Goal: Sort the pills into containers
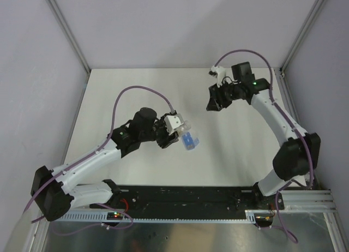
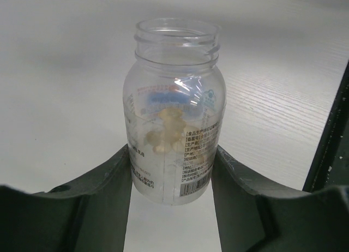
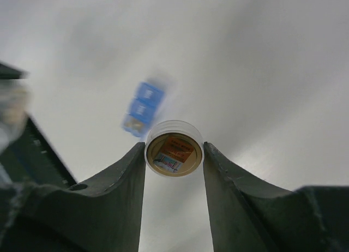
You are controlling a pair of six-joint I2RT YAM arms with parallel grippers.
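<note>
- A bottle (image 2: pixel 174 99) is being held between the fingers of the left gripper (image 2: pixel 173 151), with its mouth pointing away from the wrist.
- The pills (image 2: pixel 166 133) are being seen inside the bottle, bunched around its middle.
- The containers (image 1: pixel 189 141) are being seen lying on the table (image 1: pixel 125 88), near its middle, just to the right of the left gripper.
- A round cap (image 3: pixel 174 155) is being pinched between the fingers of the right gripper (image 3: pixel 173 147).
- The right gripper is being seen behind and to the right of the containers, well apart from them.
- In the right wrist view, the containers are being seen beyond the round cap, slightly to its left.
</note>
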